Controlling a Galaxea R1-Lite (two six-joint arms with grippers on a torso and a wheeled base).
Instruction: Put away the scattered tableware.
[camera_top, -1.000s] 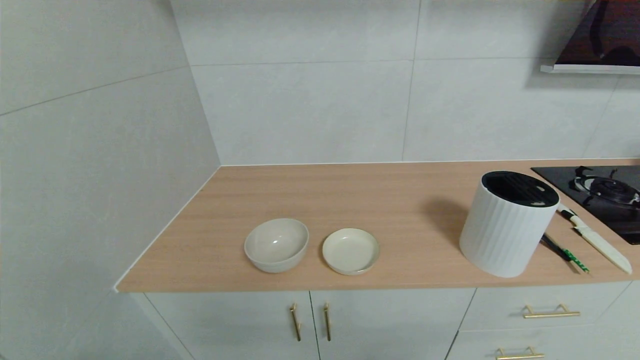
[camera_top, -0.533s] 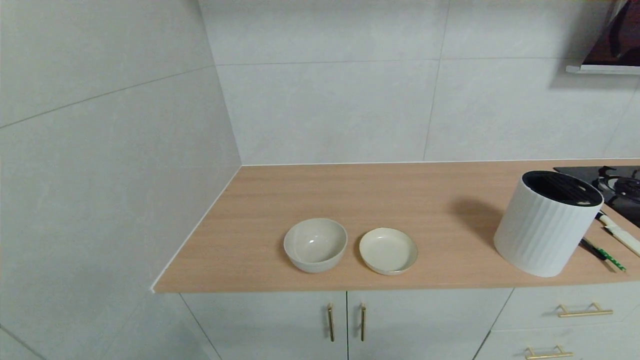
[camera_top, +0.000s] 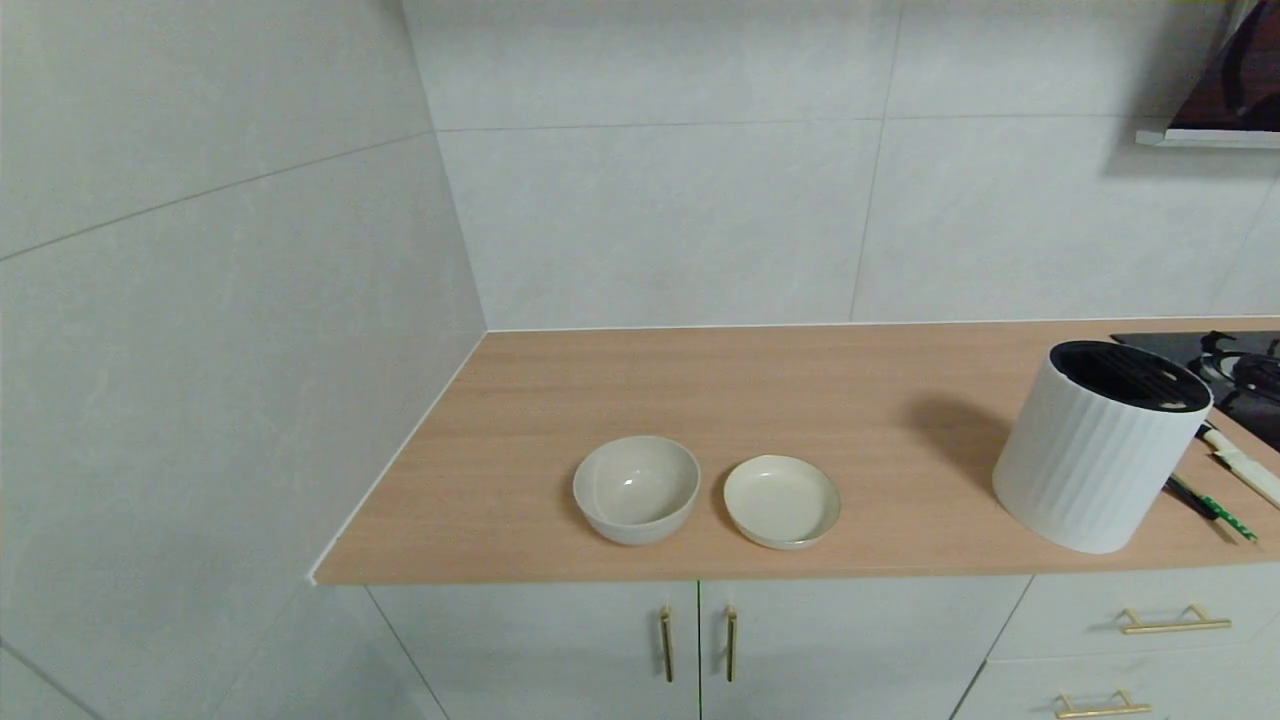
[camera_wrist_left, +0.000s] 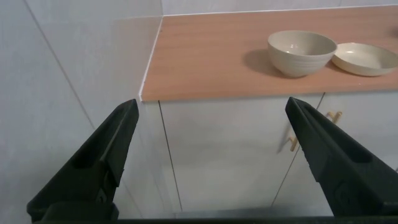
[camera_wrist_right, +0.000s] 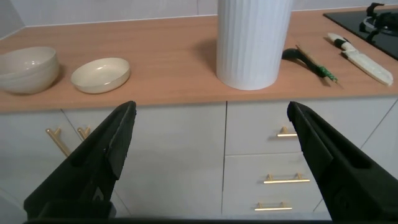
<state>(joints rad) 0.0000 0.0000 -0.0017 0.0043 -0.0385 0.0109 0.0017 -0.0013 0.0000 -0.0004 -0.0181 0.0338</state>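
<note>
A cream bowl (camera_top: 636, 489) (camera_wrist_left: 302, 52) (camera_wrist_right: 26, 70) and a shallow cream dish (camera_top: 781, 500) (camera_wrist_left: 364, 58) (camera_wrist_right: 101, 74) sit side by side near the wooden counter's front edge. A white ribbed holder with a black slotted top (camera_top: 1102, 448) (camera_wrist_right: 254, 38) stands to their right. Beside it lie a white-bladed knife (camera_top: 1245, 468) (camera_wrist_right: 359, 57) and a dark utensil with a green patterned handle (camera_top: 1208, 504) (camera_wrist_right: 312, 62). My left gripper (camera_wrist_left: 211, 162) is open, low in front of the cabinets, facing the counter's left end. My right gripper (camera_wrist_right: 211, 158) is open, below the counter edge facing the drawers.
Tiled walls close the counter (camera_top: 720, 400) at the back and left. A black gas hob (camera_top: 1230, 375) (camera_wrist_right: 372, 15) sits at the far right under a range hood (camera_top: 1215, 90). Below are cabinet doors with brass handles (camera_top: 697, 642) and drawers (camera_top: 1150, 620) (camera_wrist_right: 286, 155).
The head camera has swung left, so everything has shifted right in the picture; the hob and knife now sit at the right edge. The objects themselves have not moved.
</note>
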